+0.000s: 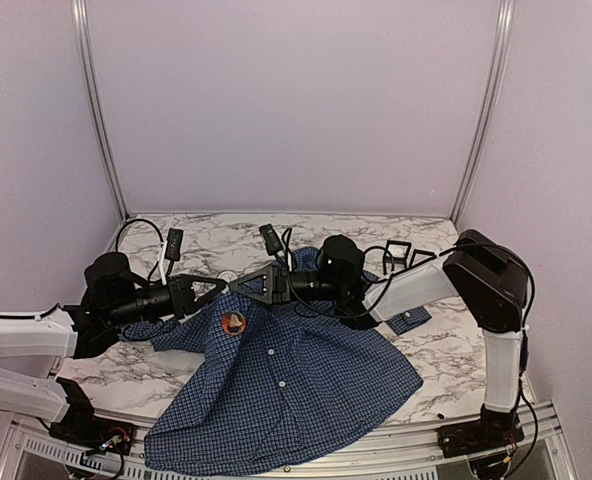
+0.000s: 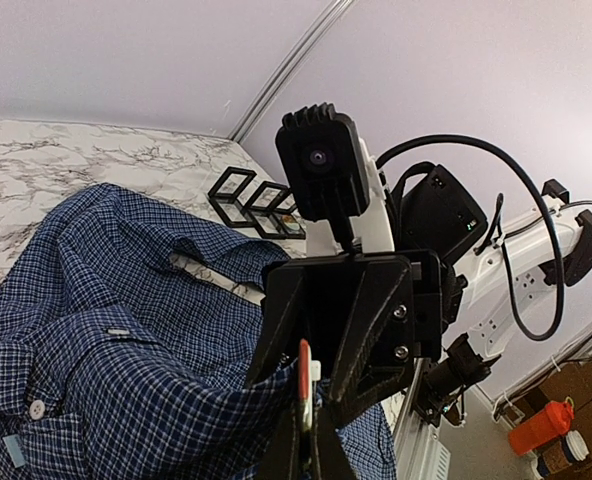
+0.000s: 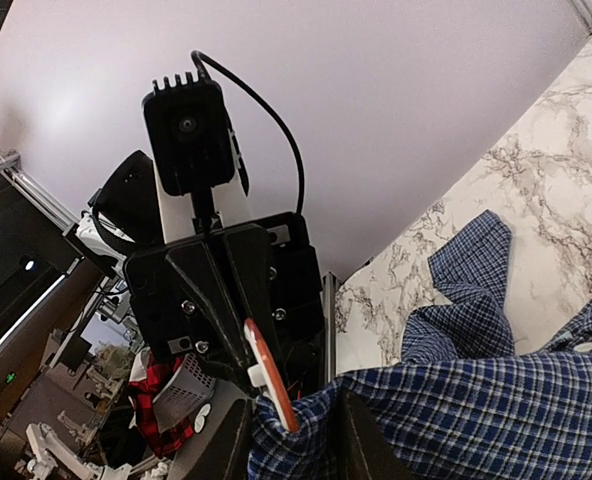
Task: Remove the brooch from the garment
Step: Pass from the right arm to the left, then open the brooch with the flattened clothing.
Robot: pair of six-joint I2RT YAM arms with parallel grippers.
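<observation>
The garment [image 1: 286, 390], a dark blue checked shirt, lies spread on the marble table. A round orange brooch [image 1: 234, 322] is pinned near its collar. In the left wrist view the brooch [image 2: 304, 385] shows edge-on, and my left gripper [image 2: 311, 440] is shut on its lower edge. In the right wrist view my right gripper [image 3: 296, 420] is closing on a bunch of the shirt cloth [image 3: 496, 410] just beside the brooch [image 3: 269, 380]. In the top view, the left gripper [image 1: 219, 297] and the right gripper [image 1: 248, 290] meet tip to tip over the collar.
Black open frame stands [image 1: 396, 255] sit at the back right of the table, behind the right arm; they also show in the left wrist view [image 2: 251, 195]. Bare marble [image 1: 456, 350] lies to the right of the shirt. Walls close in on three sides.
</observation>
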